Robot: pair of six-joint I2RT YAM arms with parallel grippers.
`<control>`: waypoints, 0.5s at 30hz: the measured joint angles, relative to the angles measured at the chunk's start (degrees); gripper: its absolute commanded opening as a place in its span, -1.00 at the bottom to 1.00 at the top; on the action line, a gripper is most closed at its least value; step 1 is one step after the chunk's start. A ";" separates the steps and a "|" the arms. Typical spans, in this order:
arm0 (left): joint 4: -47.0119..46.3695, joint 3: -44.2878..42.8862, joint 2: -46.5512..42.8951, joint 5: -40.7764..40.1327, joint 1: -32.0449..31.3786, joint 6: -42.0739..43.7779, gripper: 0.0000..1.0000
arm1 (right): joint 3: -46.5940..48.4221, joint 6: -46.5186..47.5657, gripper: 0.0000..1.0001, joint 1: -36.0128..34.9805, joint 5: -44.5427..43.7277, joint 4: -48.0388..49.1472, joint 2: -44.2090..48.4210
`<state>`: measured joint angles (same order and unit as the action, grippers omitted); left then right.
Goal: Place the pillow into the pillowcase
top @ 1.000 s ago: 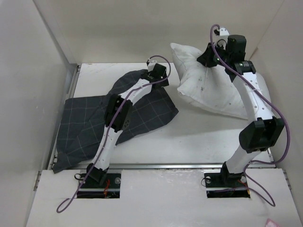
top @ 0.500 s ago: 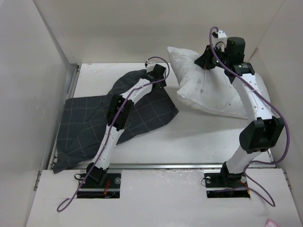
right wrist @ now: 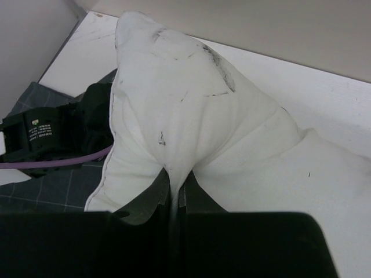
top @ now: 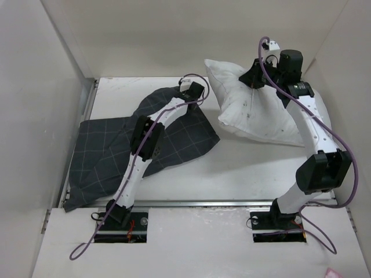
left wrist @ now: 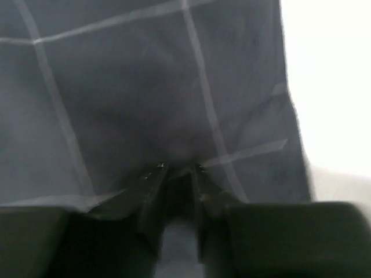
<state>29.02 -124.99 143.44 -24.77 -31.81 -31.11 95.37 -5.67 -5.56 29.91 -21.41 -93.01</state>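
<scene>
The dark grid-checked pillowcase point(top: 104, 150) lies crumpled on the left half of the table. My left gripper point(top: 196, 92) presses down on its far right edge. In the left wrist view the fabric point(left wrist: 145, 87) fills most of the frame, and its folds run into the narrow gap of the gripper point(left wrist: 179, 169), which is shut on a pinch of cloth. The white pillow point(top: 255, 113) sits at the back right, its top bunched and lifted. My right gripper point(top: 253, 75) holds that ridge. In the right wrist view the gripper point(right wrist: 175, 182) is shut on a fold of the pillow point(right wrist: 185, 104).
White walls enclose the table on the left, back and right. The left arm's wrist and purple cable point(right wrist: 52, 136) lie just left of the pillow, over the pillowcase. Bare white tabletop point(top: 243, 168) shows in front of the pillow.
The left gripper's jaws have closed from wide open onto the pillowcase fabric. The right gripper has drawn the pillow's raised top slightly toward the front.
</scene>
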 measured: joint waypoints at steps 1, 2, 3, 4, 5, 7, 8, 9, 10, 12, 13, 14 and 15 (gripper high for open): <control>0.15 1.44 -1.01 -0.42 -0.26 0.26 -0.80 | -0.39 0.00 -1.00 0.00 0.13 0.09 0.35; 0.28 2.89 -2.21 -0.94 -0.66 0.66 -0.92 | -0.72 -0.13 -1.00 0.00 0.28 0.13 0.63; -0.11 4.85 -3.87 -1.29 -1.25 1.55 -1.00 | -1.05 -0.22 -1.00 0.00 0.46 0.31 0.83; -0.28 6.38 -5.46 -1.60 -1.81 2.25 -1.00 | -1.46 -0.28 -1.00 0.00 0.57 0.52 1.14; -1.18 8.48 -7.48 -1.84 -2.45 3.23 -1.00 | -1.90 -0.37 -1.00 0.00 0.63 0.76 1.42; -2.75 12.02 -11.78 -1.73 -3.74 5.03 -1.00 | -2.82 -0.48 -1.00 0.00 0.74 1.20 1.99; -3.45 13.70 -14.10 -1.55 -4.22 5.84 -1.00 | -3.26 -0.59 -1.00 0.00 0.76 1.53 2.32; -4.02 15.23 -16.46 -1.33 -4.70 6.51 -1.00 | -3.63 -0.61 -1.00 0.00 0.76 1.73 2.64; -5.29 17.18 -18.88 -1.03 -5.14 7.32 -1.00 | -4.09 -0.61 -1.00 0.00 0.72 2.10 2.99; -7.89 21.66 -24.04 0.76 -5.60 8.96 -0.95 | -4.98 -0.66 -1.00 0.00 0.63 2.47 3.61; -8.85 23.28 -25.92 1.95 -5.62 9.66 0.08 | -5.51 -0.66 -1.00 0.09 0.48 2.64 3.96; -10.08 24.52 -27.43 3.26 -5.57 10.38 0.22 | -5.92 -0.68 -1.00 0.20 0.48 2.64 4.24; -11.32 25.27 -28.30 4.72 -5.55 10.38 0.22 | -6.27 -0.70 -1.00 0.22 0.48 2.62 4.52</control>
<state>17.69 -99.72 115.13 -20.05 -37.36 -20.73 89.10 -6.37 -5.34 30.39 -18.79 -88.49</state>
